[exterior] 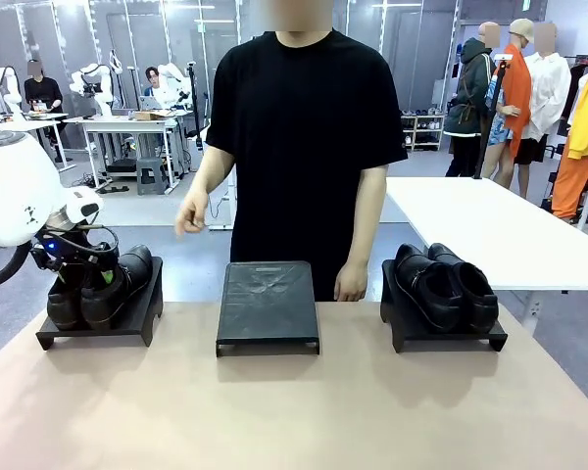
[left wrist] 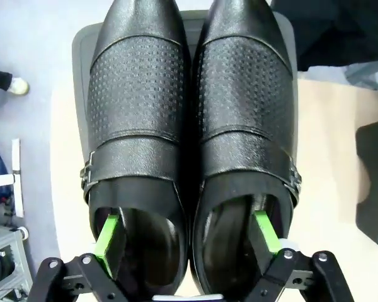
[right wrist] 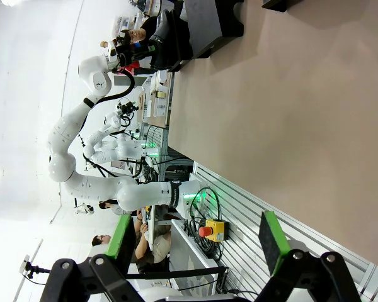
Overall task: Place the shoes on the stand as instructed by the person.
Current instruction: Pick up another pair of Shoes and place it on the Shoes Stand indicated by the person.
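One pair of shiny black shoes [exterior: 103,289] sits on the left stand [exterior: 137,323], toes pointing away from me. My left gripper [exterior: 78,282] is down over their heels. In the left wrist view the shoes [left wrist: 189,107] lie side by side on the stand [left wrist: 80,47]. My left gripper [left wrist: 186,238] is open, with one green fingertip [left wrist: 108,242] inside each shoe's opening and the inner walls between them. A second pair of shoes [exterior: 449,286] rests on the right stand [exterior: 402,338]. My right gripper [right wrist: 195,245] is open and holds nothing, off the table's side.
An empty black stand [exterior: 268,304] sits in the middle of the table. The person [exterior: 299,127] stands behind it, one hand [exterior: 189,217] raised toward the left and the other hand [exterior: 351,284] at the table's far edge. A white table [exterior: 490,230] stands at the back right.
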{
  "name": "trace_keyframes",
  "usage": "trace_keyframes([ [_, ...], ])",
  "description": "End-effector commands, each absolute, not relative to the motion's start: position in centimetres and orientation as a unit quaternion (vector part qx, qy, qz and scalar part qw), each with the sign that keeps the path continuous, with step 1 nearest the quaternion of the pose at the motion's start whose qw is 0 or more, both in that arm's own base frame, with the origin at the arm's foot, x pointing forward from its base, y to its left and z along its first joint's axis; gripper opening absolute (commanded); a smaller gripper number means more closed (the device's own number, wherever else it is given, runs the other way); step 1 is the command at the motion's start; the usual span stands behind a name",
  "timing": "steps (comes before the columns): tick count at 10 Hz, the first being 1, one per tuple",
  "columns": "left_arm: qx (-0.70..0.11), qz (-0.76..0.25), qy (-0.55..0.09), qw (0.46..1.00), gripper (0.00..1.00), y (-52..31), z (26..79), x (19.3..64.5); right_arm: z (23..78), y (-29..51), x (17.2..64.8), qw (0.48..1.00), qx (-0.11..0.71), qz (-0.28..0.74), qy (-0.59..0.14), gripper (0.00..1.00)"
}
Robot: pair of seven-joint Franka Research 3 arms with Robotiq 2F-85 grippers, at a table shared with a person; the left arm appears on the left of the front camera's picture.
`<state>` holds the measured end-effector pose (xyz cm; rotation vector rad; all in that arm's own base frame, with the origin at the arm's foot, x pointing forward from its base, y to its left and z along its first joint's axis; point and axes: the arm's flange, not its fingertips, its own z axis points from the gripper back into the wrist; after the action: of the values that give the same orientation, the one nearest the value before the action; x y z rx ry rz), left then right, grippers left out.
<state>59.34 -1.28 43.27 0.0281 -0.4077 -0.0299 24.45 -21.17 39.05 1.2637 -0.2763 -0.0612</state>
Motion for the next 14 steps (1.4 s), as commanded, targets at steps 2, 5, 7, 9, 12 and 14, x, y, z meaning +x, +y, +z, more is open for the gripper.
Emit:
trace_keyframes([
  [2,0.014,-0.015,-0.202,0.979,1.0,-1.3,43.3,59.3,39.1,-21.3,24.2,0.798,0.588,-0.017,-0.132,1.0],
  [5,0.014,-0.015,-0.202,0.979,1.0,-1.3,43.3,59.3,39.1,-21.3,24.2,0.798,0.588,-0.017,-0.132,1.0],
  [7,0.014,-0.015,-0.202,0.979,1.0,-1.3,43.3,59.3,39.1,-21.3,24.2,0.798,0.588,-0.017,-0.132,1.0],
  [9,0.014,-0.015,-0.202,0.979,1.0,-1.3,43.3,59.3,39.1,-21.3,24.2,0.798,0.588,-0.017,-0.132,1.0],
  [12,0.014,-0.015,-0.202,0.979,1.0,-1.3,43.3,59.3,39.1,-21.3,24.2,0.798,0.588,-0.017,-0.132,1.0],
  [14,-0.019,-0.015,-0.189,0.982,1.0,-1.3,46.7,57.9,39.1,-21.3,24.2,0.798,0.588,-0.017,-0.132,1.0],
])
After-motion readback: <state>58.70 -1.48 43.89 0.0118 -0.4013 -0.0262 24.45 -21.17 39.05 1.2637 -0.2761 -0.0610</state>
